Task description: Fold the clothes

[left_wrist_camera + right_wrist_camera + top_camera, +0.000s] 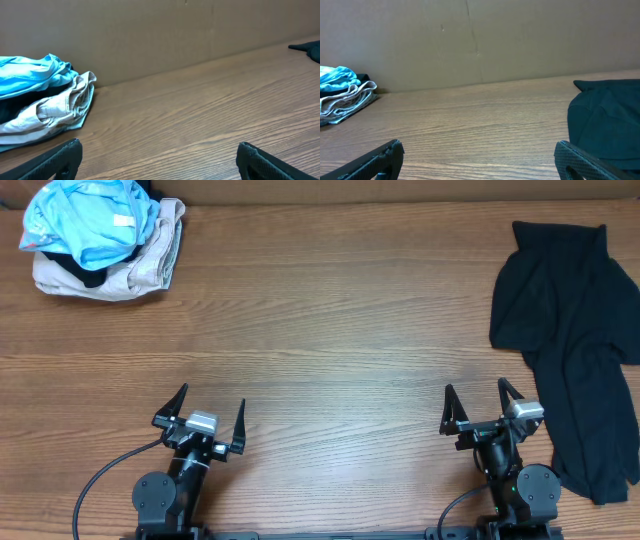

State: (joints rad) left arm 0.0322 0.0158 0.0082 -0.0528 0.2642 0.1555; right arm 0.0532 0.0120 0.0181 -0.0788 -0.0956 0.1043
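1. Overhead, nearest the base, the left gripper (211, 400) is raised above the table's (330, 330) front edge. Its jaws are spread wide and hold nothing.
2. The right gripper (475, 388) mirrors it on the other side, also spread and empty. Its outer finger is just beside the shirt's lower part, but raised clear of it.
3. Both wrist views agree: each shows two dark fingertips (55, 160) far apart, with bare wood between them.
4. The shirt (575, 330) lies along the right edge of the table, from beside the right gripper to near the far edge, partly out of frame.
5. It is black and soft, spread out mostly flat and smooth, with a sleeve laid flat. In the right wrist view it lies as a dark, flat sheet of cloth.
6. No fold is visible, so I judge the task not started. Dragging the shirt to the middle and folding it both remain.
7. Farthest off, at the left back corner, a blue garment (90, 220) rests on a beige garment (140, 270), well apart from the shirt.
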